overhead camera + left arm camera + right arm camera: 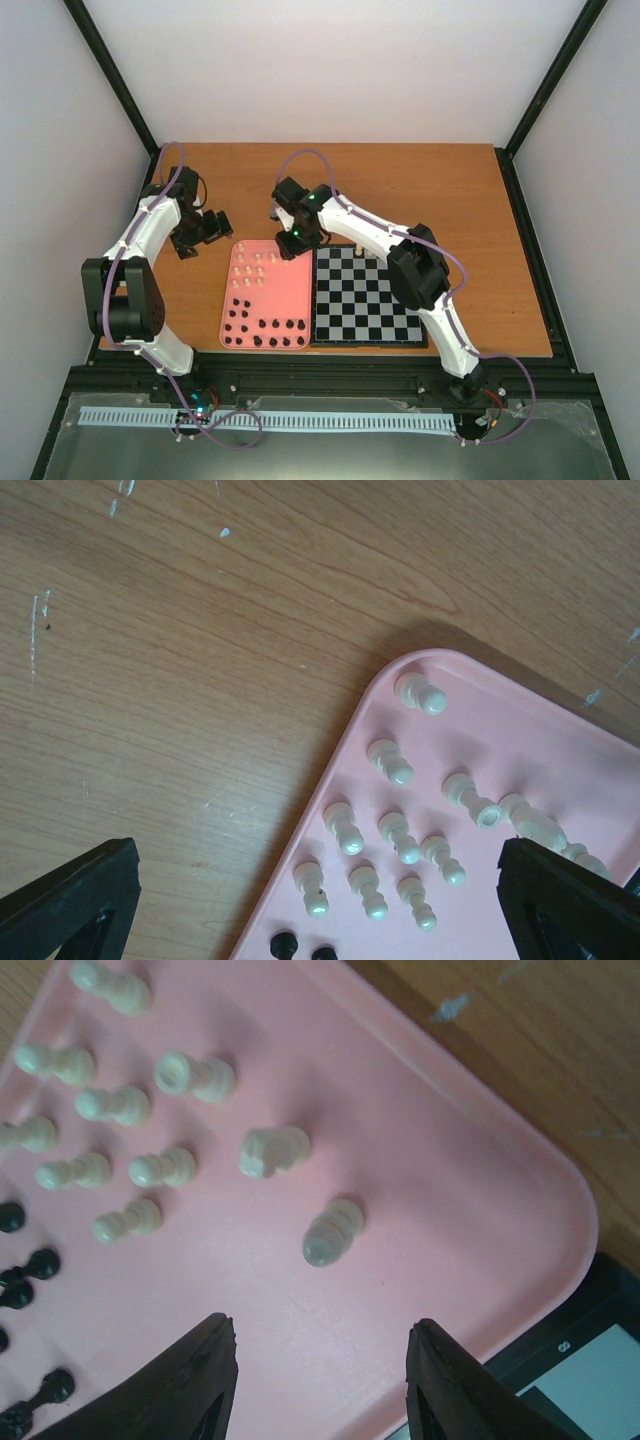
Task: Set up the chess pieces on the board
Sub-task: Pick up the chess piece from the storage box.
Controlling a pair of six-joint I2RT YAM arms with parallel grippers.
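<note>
The board (366, 297), black and pale grey checks, lies right of a pink tray (292, 290). Cream chess pieces (254, 270) stand in the tray's far half and black ones (265, 330) in its near half. My right gripper (322, 1328) hovers open over the tray's far right corner with nothing between its fingers. A rounded cream piece (333, 1231) stands just ahead of it, with a knight-like piece (273, 1150) beyond. My left gripper (318, 852) is wide open above the bare table just left of the tray's far left corner.
The board's corner (590, 1370) shows just past the tray's rim in the right wrist view. Bare wooden table (200, 660) lies left of and beyond the tray. Black frame posts and white walls enclose the table.
</note>
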